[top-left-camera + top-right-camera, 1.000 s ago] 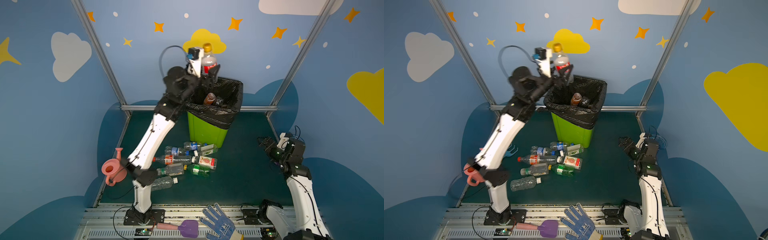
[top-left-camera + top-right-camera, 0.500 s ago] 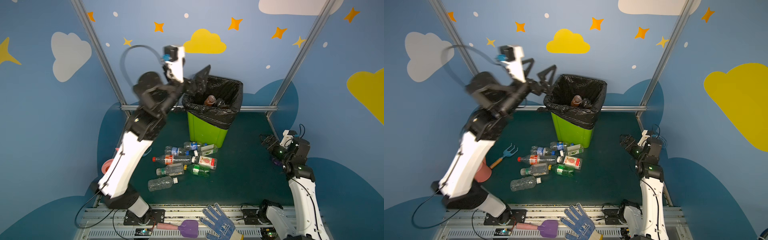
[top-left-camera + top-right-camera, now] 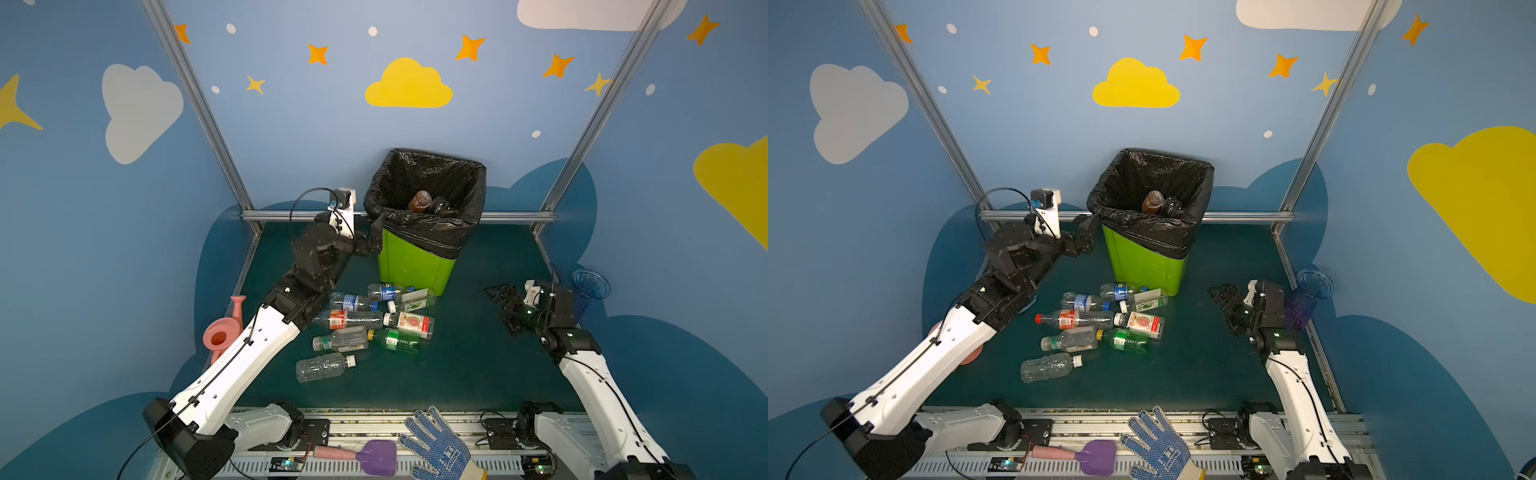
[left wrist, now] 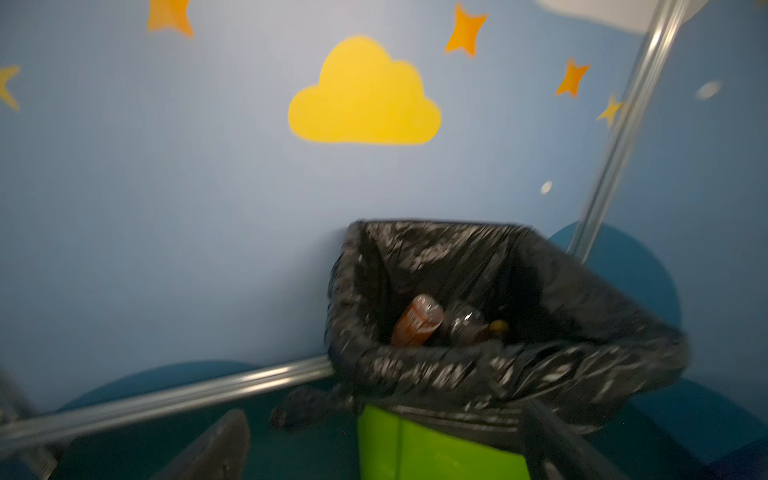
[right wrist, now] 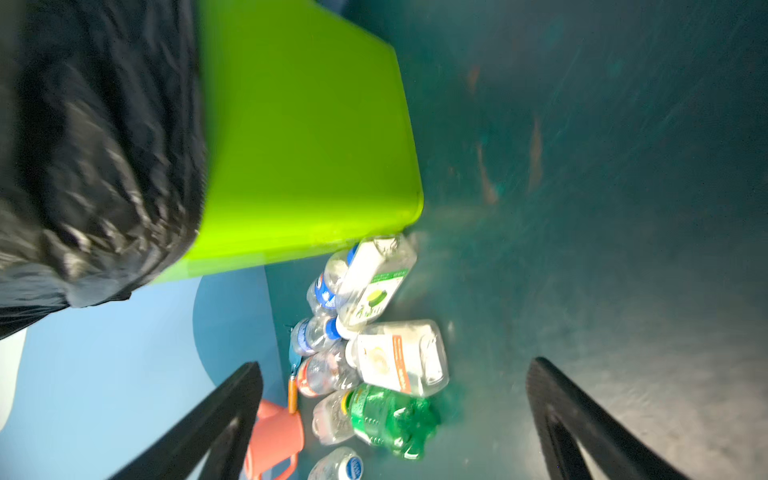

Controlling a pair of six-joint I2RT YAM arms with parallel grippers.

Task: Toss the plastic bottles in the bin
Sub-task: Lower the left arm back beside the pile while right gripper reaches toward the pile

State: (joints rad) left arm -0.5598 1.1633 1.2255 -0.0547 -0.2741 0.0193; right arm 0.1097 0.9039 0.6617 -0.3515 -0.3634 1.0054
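Note:
The lime-green bin [image 3: 415, 266] with its black bag stands at the back middle in both top views. Inside it lie a brown bottle [image 3: 419, 200] and a dark one [image 3: 442, 205]. Several plastic bottles [image 3: 361, 320] lie in a heap on the floor before the bin, among them a green one [image 3: 395, 340] and a clear one [image 3: 324, 368]. My left gripper [image 3: 372, 239] hangs open and empty just left of the bin's wall [image 4: 415, 449], below its rim. To the right of the heap, my right gripper [image 3: 503, 307] is open and empty, with the green bottle [image 5: 386, 419] ahead of its jaws.
A pink watering can [image 3: 222, 332] stands at the left wall behind my left arm. A blue-purple vase [image 3: 590, 286] stands behind my right wrist. A dotted glove [image 3: 440, 446] and a purple scoop [image 3: 374, 455] lie on the front rail.
My left gripper held a red-labelled bottle over the bin, opened, and the bottle is gone from it. The arm has swung down beside the bin. The right arm shifted slightly.

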